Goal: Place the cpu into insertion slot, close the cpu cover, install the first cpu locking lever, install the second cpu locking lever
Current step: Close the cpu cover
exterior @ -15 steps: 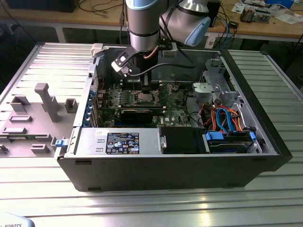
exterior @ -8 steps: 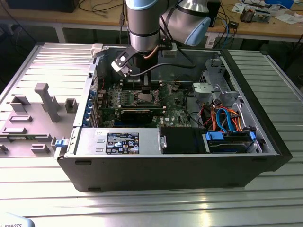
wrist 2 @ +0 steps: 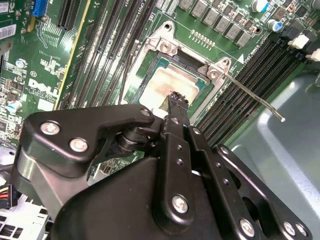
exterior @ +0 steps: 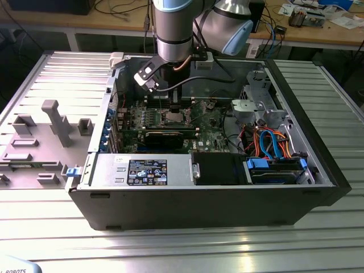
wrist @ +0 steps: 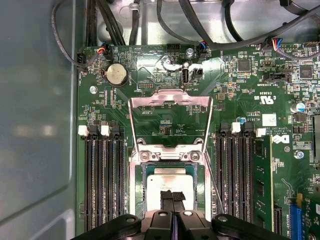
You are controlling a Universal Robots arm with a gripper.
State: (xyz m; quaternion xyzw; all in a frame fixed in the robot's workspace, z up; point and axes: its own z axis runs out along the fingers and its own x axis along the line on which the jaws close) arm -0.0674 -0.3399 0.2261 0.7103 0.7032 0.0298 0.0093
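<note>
First wrist view: silver square cpu (wrist: 172,181) in insertion slot (wrist: 136,185), thin cpu cover (wrist: 170,100) raised, pincer (wrist: 172,196) closed, empty; second wrist view: slim lever rod (wrist 2: 252,98).

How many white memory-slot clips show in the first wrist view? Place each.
4. Two white clips on one side of the raised cpu cover, two on the other; slots' far ends are hidden.

We lose one edge of the dull silver-grey square cpu (wrist: 167,181) and its silver-rimmed insertion slot (wrist: 135,190) behind the black hand (wrist: 172,195) in the first wrist view.
</note>
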